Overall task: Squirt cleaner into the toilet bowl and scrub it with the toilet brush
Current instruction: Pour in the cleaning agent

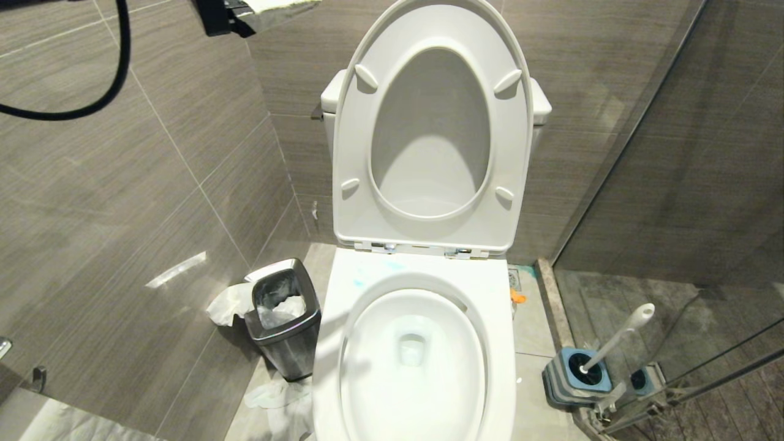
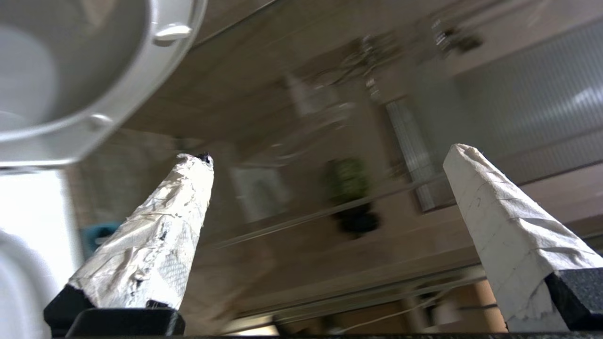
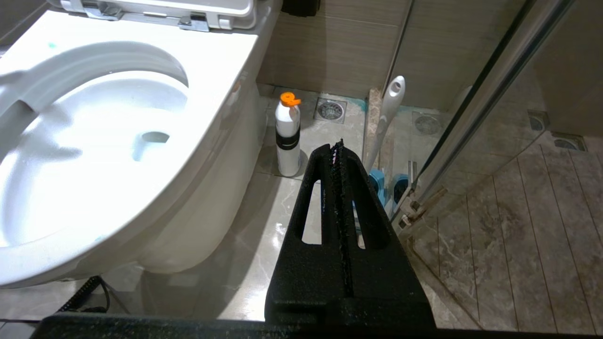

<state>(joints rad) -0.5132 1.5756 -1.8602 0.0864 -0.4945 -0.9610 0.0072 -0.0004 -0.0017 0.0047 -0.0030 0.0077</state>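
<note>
The white toilet bowl (image 1: 422,272) fills the lower middle of the head view, its seat and lid (image 1: 429,233) raised. Small turquoise spots of cleaner (image 1: 395,266) mark the back of the rim. On the floor to the bowl's right, the toilet brush (image 1: 618,337) stands tilted in its grey-and-blue base (image 1: 579,376). A white bottle with an orange cap (image 3: 288,136) stands between the bowl (image 3: 226,56) and the brush (image 3: 388,113). My right gripper (image 3: 338,146) hangs shut and empty above the floor by the bowl. My left gripper (image 2: 330,153) is open and empty, its white-wrapped fingers (image 2: 155,245) beside the raised seat (image 2: 94,122).
A steel waste bin (image 1: 285,318) with a liner stands left of the bowl, crumpled paper (image 1: 278,395) beside it. A glass shower door (image 1: 674,184) closes off the right side. A floor drain (image 3: 330,109) lies behind the bottle. Tiled walls stand close on the left and behind.
</note>
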